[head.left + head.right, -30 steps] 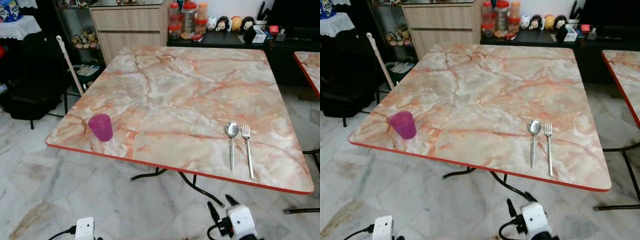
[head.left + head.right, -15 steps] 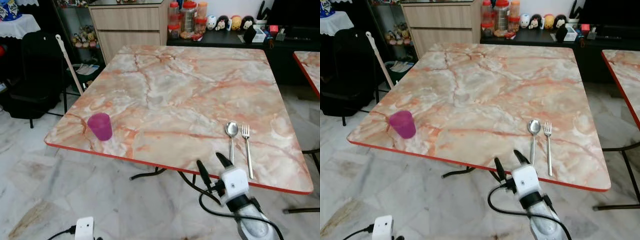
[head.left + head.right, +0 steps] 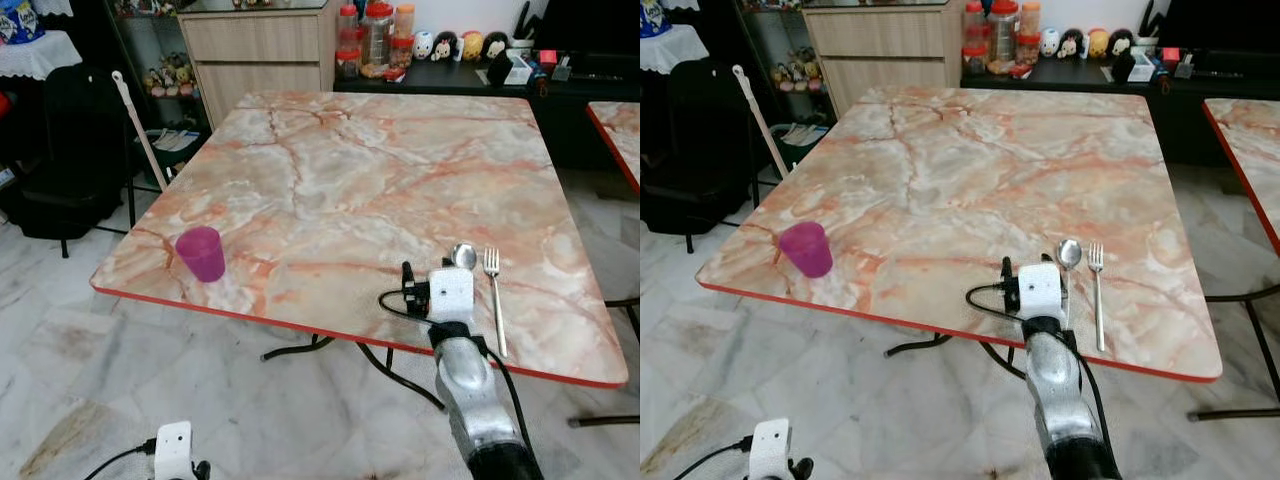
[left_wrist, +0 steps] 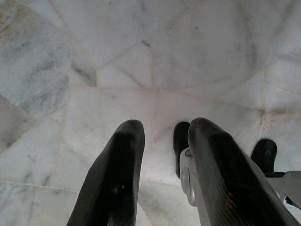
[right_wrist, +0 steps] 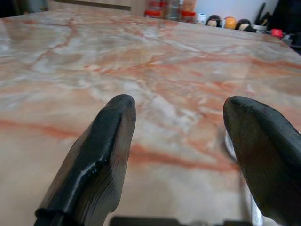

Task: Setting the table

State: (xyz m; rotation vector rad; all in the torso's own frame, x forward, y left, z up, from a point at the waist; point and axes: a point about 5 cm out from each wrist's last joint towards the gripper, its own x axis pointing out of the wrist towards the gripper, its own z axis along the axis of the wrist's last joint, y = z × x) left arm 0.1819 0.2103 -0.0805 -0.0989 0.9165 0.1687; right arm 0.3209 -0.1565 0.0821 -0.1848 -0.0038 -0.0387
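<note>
The marble table (image 3: 350, 180) carries a pink cup (image 3: 201, 253) near its front left corner. A spoon (image 3: 464, 256) and a fork (image 3: 494, 300) lie side by side near the front right. My right gripper (image 5: 181, 136) is open and hovers low over the tabletop just left of the spoon, with nothing between its fingers. Its white wrist box (image 3: 450, 293) covers the spoon's handle. The spoon's edge (image 5: 230, 143) shows beside one finger in the right wrist view. My left gripper (image 4: 164, 127) hangs idle over the floor, with its fingers a little apart.
A black chair (image 3: 75, 150) and a leaning white stick (image 3: 140, 130) stand left of the table. Behind it are a wooden cabinet (image 3: 260, 50) and a dark shelf with jars (image 3: 375, 35). A second table's edge (image 3: 615, 140) is at the right. Black metal legs (image 3: 300, 350) run beneath the table.
My right arm has risen from below the table's front edge and reached forward over the tabletop, ending beside the spoon. The cup, spoon and fork have not moved.
</note>
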